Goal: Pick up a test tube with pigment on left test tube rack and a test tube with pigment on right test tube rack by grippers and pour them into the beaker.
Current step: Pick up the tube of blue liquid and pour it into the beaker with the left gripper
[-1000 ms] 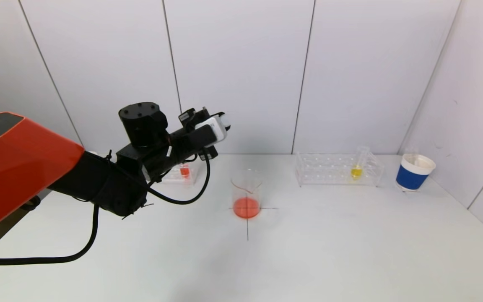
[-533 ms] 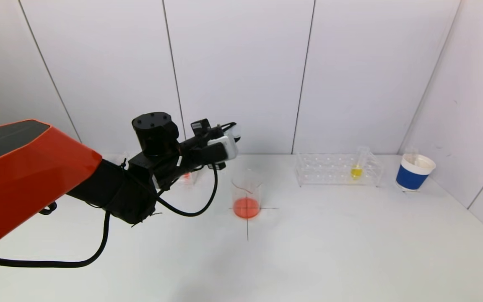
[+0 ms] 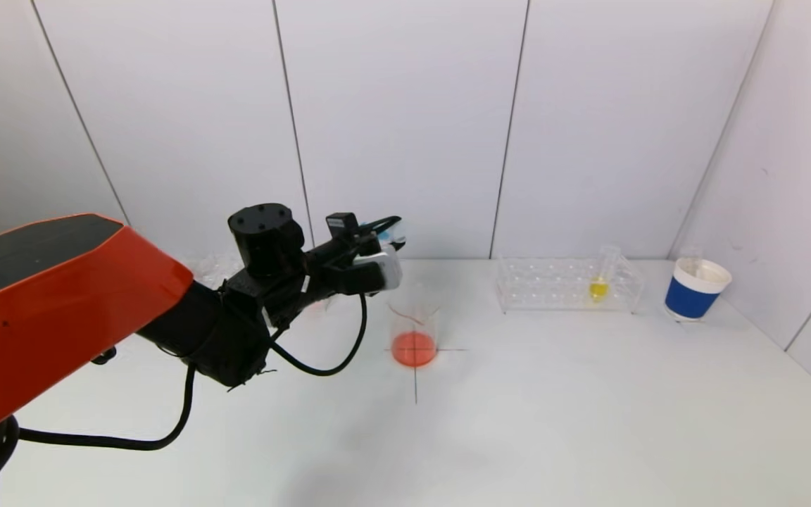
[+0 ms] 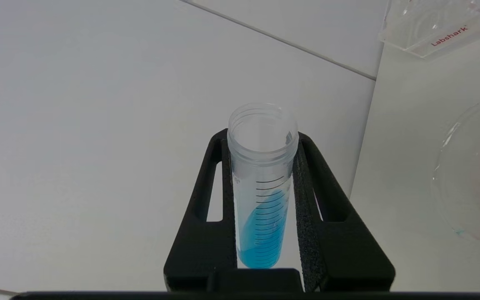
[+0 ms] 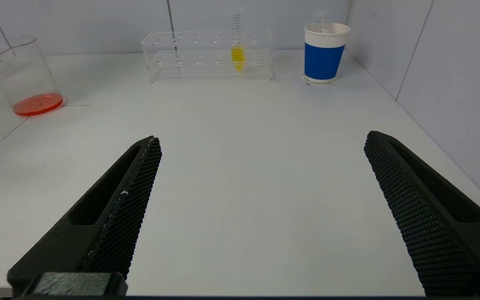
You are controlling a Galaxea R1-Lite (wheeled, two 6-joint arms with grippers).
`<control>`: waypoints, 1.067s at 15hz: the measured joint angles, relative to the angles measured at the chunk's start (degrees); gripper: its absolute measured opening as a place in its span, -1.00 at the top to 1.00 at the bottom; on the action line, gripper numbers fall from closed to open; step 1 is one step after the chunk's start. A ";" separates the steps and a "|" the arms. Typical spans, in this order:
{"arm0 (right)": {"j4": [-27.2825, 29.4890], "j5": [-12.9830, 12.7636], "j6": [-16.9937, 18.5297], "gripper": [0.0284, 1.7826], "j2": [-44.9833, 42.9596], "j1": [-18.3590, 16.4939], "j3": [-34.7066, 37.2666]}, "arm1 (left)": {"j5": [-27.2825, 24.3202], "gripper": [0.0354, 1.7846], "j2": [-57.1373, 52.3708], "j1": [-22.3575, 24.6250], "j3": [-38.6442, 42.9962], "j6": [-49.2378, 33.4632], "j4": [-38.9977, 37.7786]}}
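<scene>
My left gripper point(image 3: 391, 231) is shut on a clear test tube point(image 4: 263, 200) partly filled with blue pigment. The tube lies tilted, its open mouth point(image 4: 263, 125) past the fingertips. It hangs just above and to the left of the glass beaker point(image 3: 414, 327), which holds orange-red liquid. The right rack point(image 3: 567, 285) at the back holds a tube of yellow pigment point(image 3: 598, 287). In the head view my left arm hides most of the left rack. My right gripper point(image 5: 263, 139) is open and empty, well above the table's front, and out of the head view.
A blue and white paper cup point(image 3: 694, 290) stands at the back right near the side wall. A black cross point(image 3: 416, 373) is drawn on the white table under the beaker. A corner of a clear rack point(image 4: 440, 25) shows in the left wrist view.
My left arm has carried the blue tube to the right and down, closer to the beaker's rim. The right gripper has stayed open and still.
</scene>
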 joint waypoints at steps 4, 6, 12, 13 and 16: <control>-0.05 -0.02 0.00 -0.99 0.00 0.00 0.00 | -1.24 0.56 1.88 0.45 1.74 -0.04 -4.17; -0.02 -0.02 0.00 -0.99 0.00 0.02 0.00 | -1.77 0.56 2.36 0.54 2.32 -0.04 -5.62; -0.02 -0.02 0.00 -0.99 0.00 0.04 -0.05 | -3.91 0.56 3.04 0.54 3.51 -0.11 -9.00; -0.02 0.00 0.00 -0.99 0.00 0.02 -0.05 | -3.93 0.56 3.06 0.56 3.83 -0.04 -9.16; -0.02 -0.02 0.00 -0.99 0.00 0.02 0.00 | -4.04 0.56 3.08 0.54 4.52 0.02 -10.20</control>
